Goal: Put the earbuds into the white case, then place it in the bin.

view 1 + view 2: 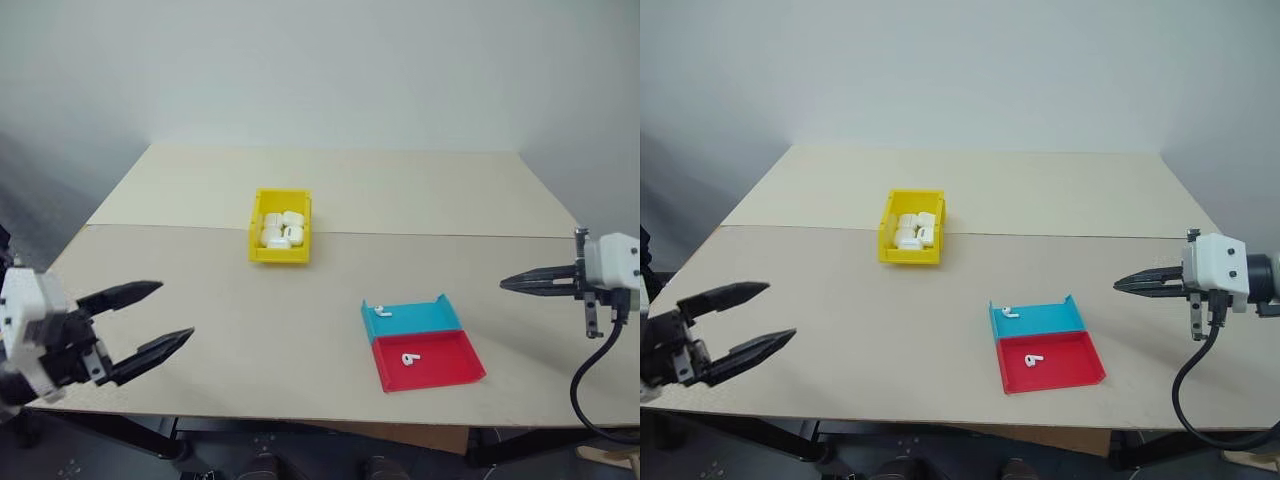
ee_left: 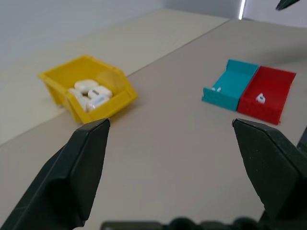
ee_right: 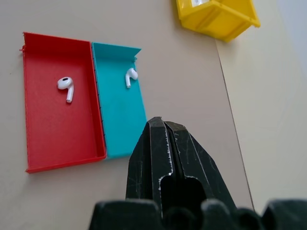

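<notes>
The yellow bin (image 1: 278, 254) stands mid-table and holds several white cases (image 1: 283, 228), all alike. One earbud (image 1: 382, 311) lies in a teal tray (image 1: 425, 318). A second earbud (image 1: 410, 358) rests in the red tray (image 1: 445, 362) joined to it. My left gripper (image 1: 176, 309) hovers open and empty over the table's front left corner, far from the bin. At the right edge my right gripper (image 1: 503, 285) is shut with nothing in it and points left, to the right of the trays and above them.
The trays sit close to the table's front edge. A seam runs across the tan table (image 1: 200, 290) under the bin. A black cable (image 1: 585, 385) hangs from my right wrist.
</notes>
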Available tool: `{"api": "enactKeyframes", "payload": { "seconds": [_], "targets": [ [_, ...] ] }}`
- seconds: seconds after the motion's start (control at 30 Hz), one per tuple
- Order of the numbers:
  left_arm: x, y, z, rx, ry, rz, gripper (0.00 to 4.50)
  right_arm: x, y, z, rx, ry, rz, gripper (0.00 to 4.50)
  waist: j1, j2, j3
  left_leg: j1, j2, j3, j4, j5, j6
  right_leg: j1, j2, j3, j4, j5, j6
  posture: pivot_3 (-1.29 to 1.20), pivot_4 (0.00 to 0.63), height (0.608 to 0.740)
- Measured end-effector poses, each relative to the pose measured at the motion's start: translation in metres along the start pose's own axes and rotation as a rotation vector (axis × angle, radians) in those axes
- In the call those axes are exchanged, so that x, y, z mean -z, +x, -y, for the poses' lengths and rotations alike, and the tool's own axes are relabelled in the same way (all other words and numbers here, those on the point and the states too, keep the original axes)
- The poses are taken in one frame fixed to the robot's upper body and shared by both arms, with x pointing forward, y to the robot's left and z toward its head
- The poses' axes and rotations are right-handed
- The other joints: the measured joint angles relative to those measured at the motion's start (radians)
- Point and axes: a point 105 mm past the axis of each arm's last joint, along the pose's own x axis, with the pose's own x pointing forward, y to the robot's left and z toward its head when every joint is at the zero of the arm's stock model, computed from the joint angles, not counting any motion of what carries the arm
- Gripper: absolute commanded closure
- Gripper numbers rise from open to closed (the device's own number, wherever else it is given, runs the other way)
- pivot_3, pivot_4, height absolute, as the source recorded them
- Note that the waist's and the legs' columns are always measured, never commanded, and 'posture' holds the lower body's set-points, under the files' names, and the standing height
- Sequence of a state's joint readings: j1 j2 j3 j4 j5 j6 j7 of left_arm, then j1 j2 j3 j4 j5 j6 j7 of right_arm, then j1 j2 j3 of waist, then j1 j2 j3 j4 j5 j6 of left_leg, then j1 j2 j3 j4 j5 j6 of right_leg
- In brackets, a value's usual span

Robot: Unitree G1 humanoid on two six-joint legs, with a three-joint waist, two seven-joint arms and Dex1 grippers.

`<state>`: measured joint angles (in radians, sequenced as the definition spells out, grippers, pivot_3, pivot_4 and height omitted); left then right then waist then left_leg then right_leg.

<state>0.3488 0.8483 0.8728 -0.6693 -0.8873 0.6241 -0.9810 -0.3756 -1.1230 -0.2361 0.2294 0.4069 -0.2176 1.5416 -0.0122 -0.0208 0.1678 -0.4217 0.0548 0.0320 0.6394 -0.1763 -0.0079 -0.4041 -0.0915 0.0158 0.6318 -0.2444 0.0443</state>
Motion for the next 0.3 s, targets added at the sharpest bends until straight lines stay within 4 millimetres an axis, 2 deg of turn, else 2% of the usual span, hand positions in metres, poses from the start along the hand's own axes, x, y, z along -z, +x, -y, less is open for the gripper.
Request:
{"api": "enactKeyframes", "payload": {
  "seconds": [0.3],
  "targets": [
    [0.0026, -0.0051, 0.004, 0.017, 0.006, -0.003, 0.08, 0.0073, 0.0018, -0.0045, 0.01, 0.016, -0.029, 4.5, 0.0, 0.0, 0.0, 0.0, 0.001, 0.001, 0.0, 0.0, 0.0, -0.001, 0.0, 0.0, 0.0, -0.001, 0.0, 0.0, 0.15, 0.74]
  ]
}}
